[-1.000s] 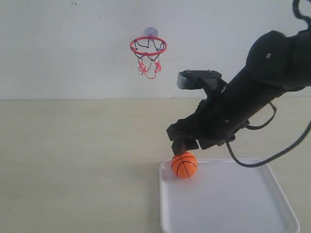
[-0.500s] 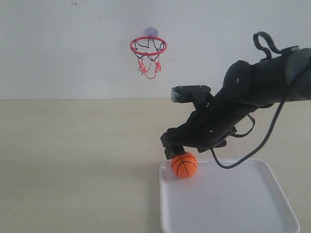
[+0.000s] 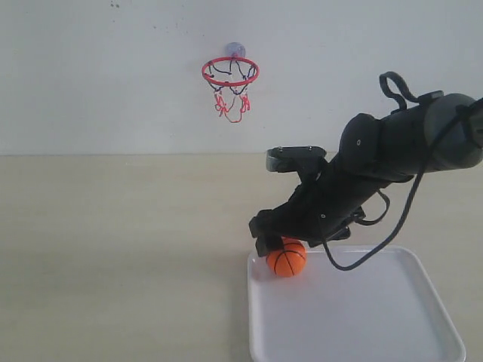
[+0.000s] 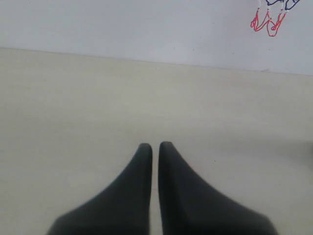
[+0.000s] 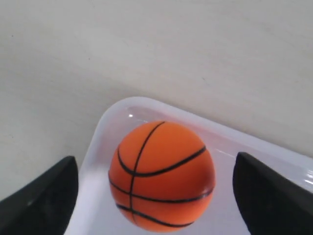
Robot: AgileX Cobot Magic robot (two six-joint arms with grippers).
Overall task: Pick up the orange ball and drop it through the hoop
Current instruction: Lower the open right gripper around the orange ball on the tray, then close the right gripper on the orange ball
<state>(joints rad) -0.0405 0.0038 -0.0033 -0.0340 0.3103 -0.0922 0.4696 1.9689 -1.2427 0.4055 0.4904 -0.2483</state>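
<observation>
1. Surface: a pale wood-grain table (image 3: 113, 264) runs back to a plain white wall (image 3: 90, 90).
2. The hoop (image 3: 230, 72) is fixed to that wall, well above the table and up and left of my right arm.
3. Edges: a white tray (image 3: 362, 324) with a raised rim lies on the near right of the table.
4. Contents: the orange ball (image 3: 287, 260) sits in the tray's far-left corner, just beside the rim.
5. My right gripper (image 5: 156, 193) is low over the ball, fingers (image 5: 44, 196) spread to either side, with a gap showing on each side.
6. My left gripper (image 4: 155, 147) hangs over the table, fingers pressed together with only a thin slit between them, holding nothing.
</observation>
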